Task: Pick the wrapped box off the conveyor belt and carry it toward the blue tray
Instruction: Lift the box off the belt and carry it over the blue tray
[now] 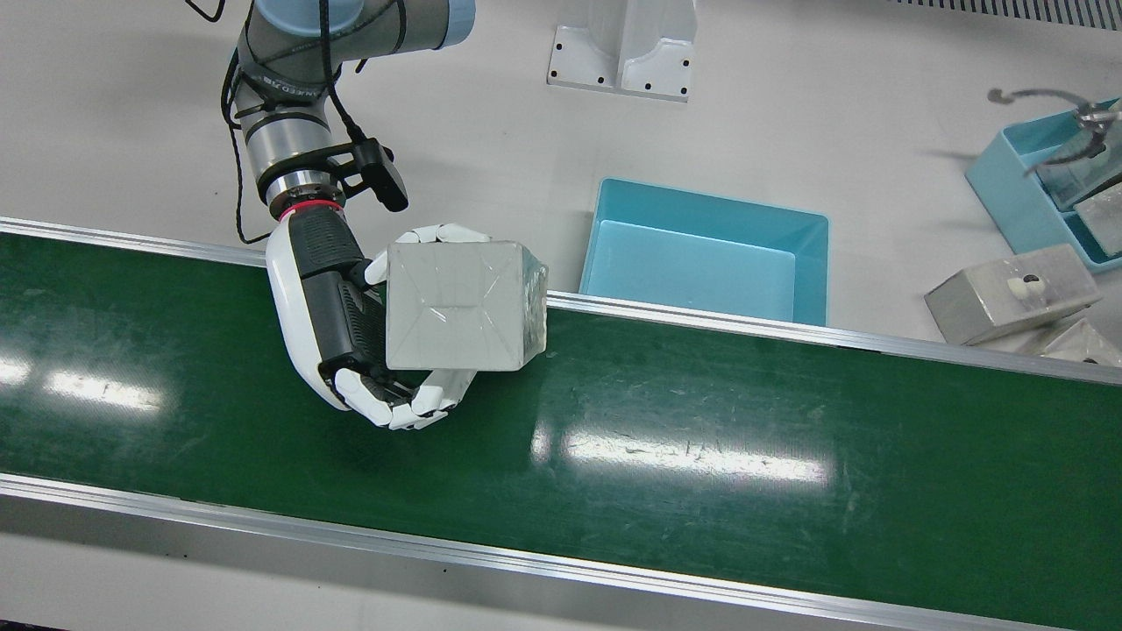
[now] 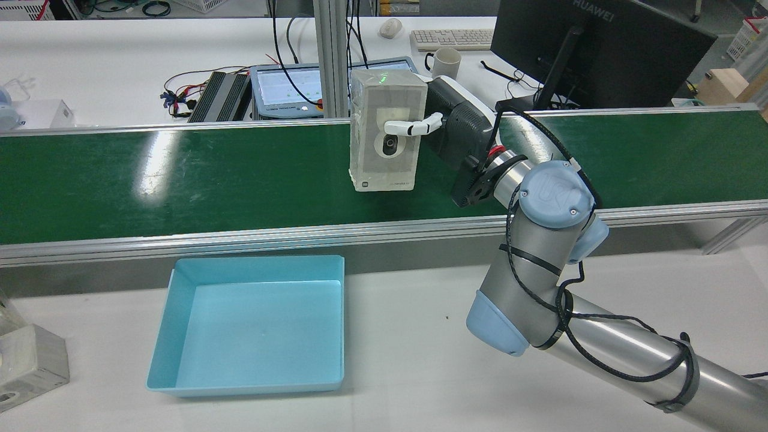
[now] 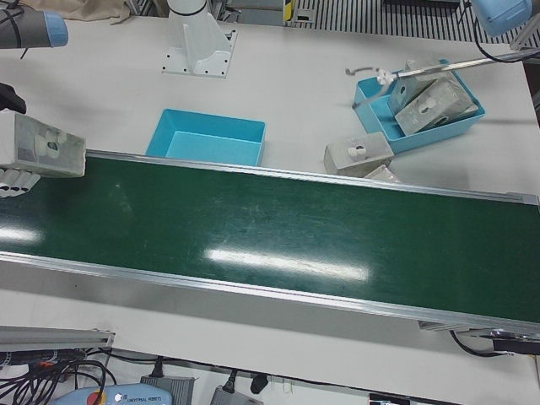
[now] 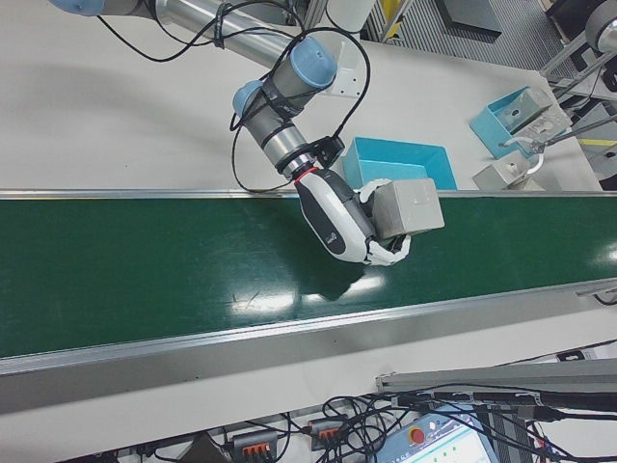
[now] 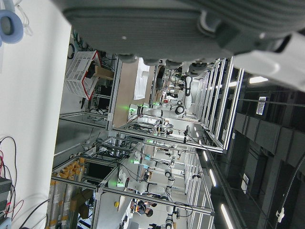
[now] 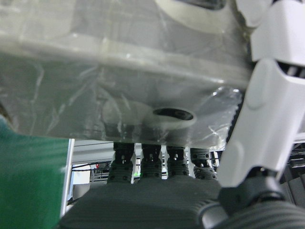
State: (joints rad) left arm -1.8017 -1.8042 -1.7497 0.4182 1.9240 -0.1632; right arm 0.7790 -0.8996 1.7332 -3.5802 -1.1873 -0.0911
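The wrapped box (image 1: pixel 460 302), grey under clear film, is in my right hand (image 1: pixel 342 324), with fingers (image 1: pixel 438 235) around its sides. It hangs above the green conveyor belt (image 1: pixel 701 421), near the rail on the robot's side. The rear view shows the box (image 2: pixel 387 138) upright with a finger across its face, held by the right hand (image 2: pixel 459 123). The empty blue tray (image 1: pixel 710 206) lies just beyond that rail; in the rear view the tray (image 2: pixel 258 264) is left of and nearer than the box. My left hand (image 5: pixel 190 28) shows only in its own view, holding nothing.
A second blue tray (image 1: pixel 1026 166) with wrapped boxes stands at the far side near the left arm. Loose wrapped boxes (image 1: pixel 1008 294) lie beside it by the belt rail. A white pedestal (image 1: pixel 622 53) stands behind the empty tray.
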